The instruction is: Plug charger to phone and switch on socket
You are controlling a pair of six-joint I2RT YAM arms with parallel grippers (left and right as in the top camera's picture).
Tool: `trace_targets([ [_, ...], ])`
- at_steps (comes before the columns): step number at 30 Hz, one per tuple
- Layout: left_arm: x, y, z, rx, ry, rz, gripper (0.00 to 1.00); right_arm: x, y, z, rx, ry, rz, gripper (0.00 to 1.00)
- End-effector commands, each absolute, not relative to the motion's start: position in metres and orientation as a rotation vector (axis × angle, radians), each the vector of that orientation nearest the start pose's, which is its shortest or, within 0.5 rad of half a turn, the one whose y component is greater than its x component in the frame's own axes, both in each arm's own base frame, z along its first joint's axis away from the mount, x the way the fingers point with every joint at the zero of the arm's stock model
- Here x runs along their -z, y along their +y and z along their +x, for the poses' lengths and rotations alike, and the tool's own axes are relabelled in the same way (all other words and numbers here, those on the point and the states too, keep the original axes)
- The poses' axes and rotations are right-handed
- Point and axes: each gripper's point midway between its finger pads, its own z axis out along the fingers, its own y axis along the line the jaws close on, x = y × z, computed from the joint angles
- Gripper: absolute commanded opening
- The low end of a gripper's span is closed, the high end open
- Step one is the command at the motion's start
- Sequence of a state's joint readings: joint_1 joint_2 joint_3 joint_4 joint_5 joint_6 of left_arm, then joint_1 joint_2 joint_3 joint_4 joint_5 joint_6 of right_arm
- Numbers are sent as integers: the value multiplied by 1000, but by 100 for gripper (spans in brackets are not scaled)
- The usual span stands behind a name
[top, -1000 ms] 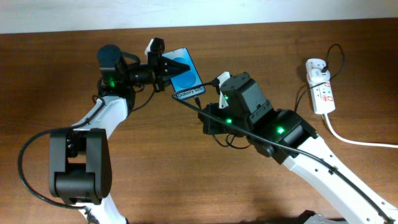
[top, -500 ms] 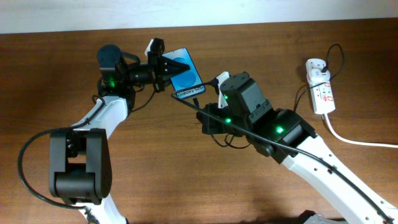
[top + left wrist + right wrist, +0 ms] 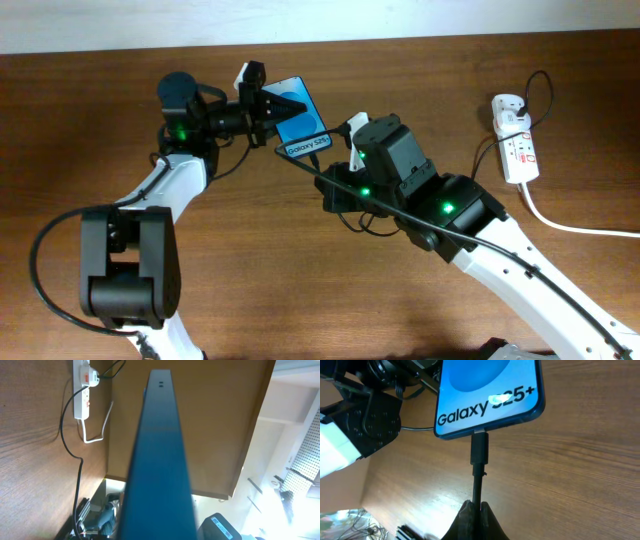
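The phone (image 3: 300, 122) is held near the middle of the worktop (image 3: 90, 110), towards its far edge, with the blue screen turned up and the dark "Galaxy S25+" lettering along its nearer short end. It is gripped by its left long side by the left fingers (image 3: 268, 105), which are clenched on it from both faces. In the left wrist view only the phone's thin dark-blue edge (image 3: 160, 460) is seen, running up the centre of the picture. The phone is lifted well off the wood.

The charger (image 3: 477, 485) is pinched by the right fingers (image 3: 467, 519), which are pressed together on the thin black cable a short way behind the plug tip (image 3: 479, 449). The plug tip is lined up with the middle of the phone's lettered end and is touching it, with a sliver of bright metal showing at the join. How far it is seated cannot be judged.

The socket (image 3: 515, 140) is lying well apart from the phone, at the right side of the worktop near the far edge. A black lead (image 3: 540, 85) is plugged into its far end, and a thick white cord (image 3: 570, 226) is trailing from its near end. The position of its red switches is too small to read.
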State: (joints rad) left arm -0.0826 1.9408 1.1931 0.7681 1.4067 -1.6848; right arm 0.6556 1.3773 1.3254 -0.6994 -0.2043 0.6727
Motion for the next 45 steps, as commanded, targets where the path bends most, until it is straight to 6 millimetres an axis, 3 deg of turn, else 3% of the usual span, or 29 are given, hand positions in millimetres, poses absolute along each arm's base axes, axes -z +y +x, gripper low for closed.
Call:
trace_targets([
  [1,-250,-212,417,2236,2212,-93,0,-254,262,303,-787,2436,-101,4],
  [6,-255,-212,411,2225,2193,7,0,-261,263,311,-776,2390,-108,5],
  [11,-257,-219,404,2226,2190,78,0,-267,266,315,-789,2351,-123,17],
  [17,-262,-220,405,2179,2129,167,0,-271,267,316,-768,2324,-193,38],
  [20,-262,-220,405,2133,2083,246,0,-287,268,310,-767,2276,-290,56],
  [22,-262,-218,407,2111,2062,264,0,-304,263,300,-750,2227,-367,62],
  [23,-262,-216,409,2107,2059,258,0,-305,260,297,-732,2229,-372,64],
  [25,-266,-214,410,2081,2023,291,0,-287,256,289,-651,2298,-380,64],
  [27,-270,-213,410,2065,1997,313,0,-264,257,286,-548,2362,-396,64],
  [30,-271,-213,411,2068,1999,304,0,-250,278,281,-541,2381,-457,63],
  [36,-270,-214,409,2079,2010,299,0,-223,275,300,-368,2406,-423,54],
  [45,-269,-214,404,2088,2029,339,0,-232,276,312,-355,2346,-385,5],
])
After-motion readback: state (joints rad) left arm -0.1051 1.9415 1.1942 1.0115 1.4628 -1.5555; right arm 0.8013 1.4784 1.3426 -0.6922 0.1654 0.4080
